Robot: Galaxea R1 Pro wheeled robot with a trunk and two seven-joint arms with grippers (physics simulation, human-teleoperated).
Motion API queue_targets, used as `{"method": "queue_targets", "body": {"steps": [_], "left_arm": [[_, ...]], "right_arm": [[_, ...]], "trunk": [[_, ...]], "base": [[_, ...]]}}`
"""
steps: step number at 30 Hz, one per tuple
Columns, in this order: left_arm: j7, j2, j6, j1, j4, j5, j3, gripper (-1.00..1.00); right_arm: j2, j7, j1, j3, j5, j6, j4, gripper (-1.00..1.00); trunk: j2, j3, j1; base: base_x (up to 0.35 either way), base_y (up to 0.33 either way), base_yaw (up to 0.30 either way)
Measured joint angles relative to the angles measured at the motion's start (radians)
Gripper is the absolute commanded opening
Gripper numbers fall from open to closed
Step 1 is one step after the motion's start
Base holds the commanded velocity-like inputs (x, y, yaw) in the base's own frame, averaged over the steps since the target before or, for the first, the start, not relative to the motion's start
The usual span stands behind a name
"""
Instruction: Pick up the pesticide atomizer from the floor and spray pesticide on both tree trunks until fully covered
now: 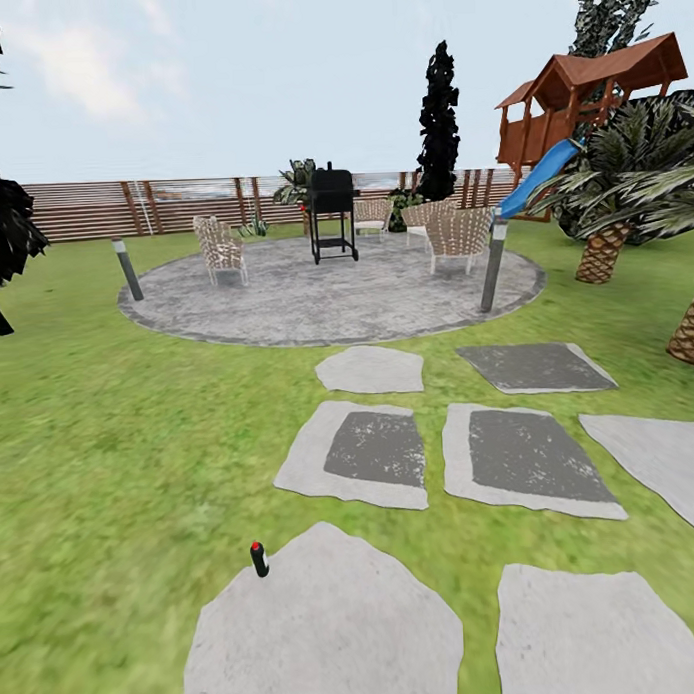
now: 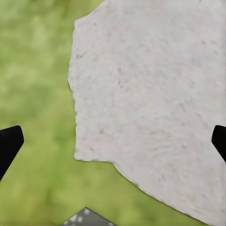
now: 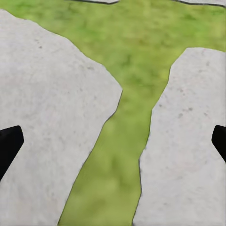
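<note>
The left pincer (image 2: 113, 141) shows in the left wrist view as two black fingertips (image 2: 9, 143) at opposite edges of the picture, spread wide with nothing between them. Beneath it lies a pale stone slab (image 2: 150, 103) with an irregular edge, bordered by grass (image 2: 33, 94), and a corner of a darker speckled slab (image 2: 87, 219) just beyond the pale one. The right pincer (image 3: 113, 141) is likewise spread and empty in the right wrist view, its dark fingertips (image 3: 9, 143) far apart; it hangs over a strip of lawn (image 3: 113, 160) running between two pale paving slabs, one (image 3: 47, 108) on one side of that strip and one (image 3: 188, 141) on the other.

The head view gives what the wrist cameras miss. The pesticide atomizer (image 1: 259, 559) stands upright on the stone, just inside the upper-left edge of the nearest large paving slab (image 1: 327, 628), its long axis vertical, a dark body with a red cap on top. No label or writing can be read on it. Beyond that slab lie more stepping stones, two with darker centres (image 1: 376, 449), then a round paved patio (image 1: 330, 293). On the patio stand a black grill (image 1: 332, 212), wicker chairs (image 1: 220, 248) and two short grey posts (image 1: 494, 265) at its rim. Behind the patio runs the brown slatted fence (image 1: 92, 209). To the right of the patio stand a wooden playhouse (image 1: 588, 98) with a blue slide (image 1: 541, 175) and scaly-trunked palms (image 1: 604, 248). A dark narrow cypress-like tree (image 1: 439, 124) rises behind the chairs.
</note>
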Motion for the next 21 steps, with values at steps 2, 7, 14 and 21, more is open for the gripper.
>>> {"method": "queue_targets", "body": {"steps": [2, 7, 14, 21], "left_arm": [[0.0, 0.0, 0.001, 0.0, 0.0, 0.001, 0.0, 1.0], [0.001, 0.001, 0.005, 0.0, 0.0, 0.008, 0.001, 1.0], [0.002, 0.0, 0.0, 0.0, -0.002, 0.024, 0.0, 1.0], [0.0, 0.001, 0.0, 0.001, -0.001, 0.026, 0.0, 1.0]], "right_arm": [[-0.001, 0.001, 0.0, 0.001, 0.0, 0.001, 0.0, 1.0], [-0.003, 0.0, 0.0, 0.002, 0.001, 0.0, 0.001, 1.0], [-0.004, 0.0, 0.0, -0.001, 0.001, 0.0, 0.002, 1.0], [-0.003, 0.0, 0.0, -0.005, 0.0, 0.001, -0.001, 1.0]], "trunk": [[0.0, 0.0, 0.0], [0.0, 0.0, 0.0], [0.0, 0.0, 0.0], [0.0, 0.0, 0.0]], "base": [[0.0, 0.0, 0.0], [0.0, 0.0, 0.0], [0.015, 0.0, 0.0], [0.249, -0.016, 0.0]]}}
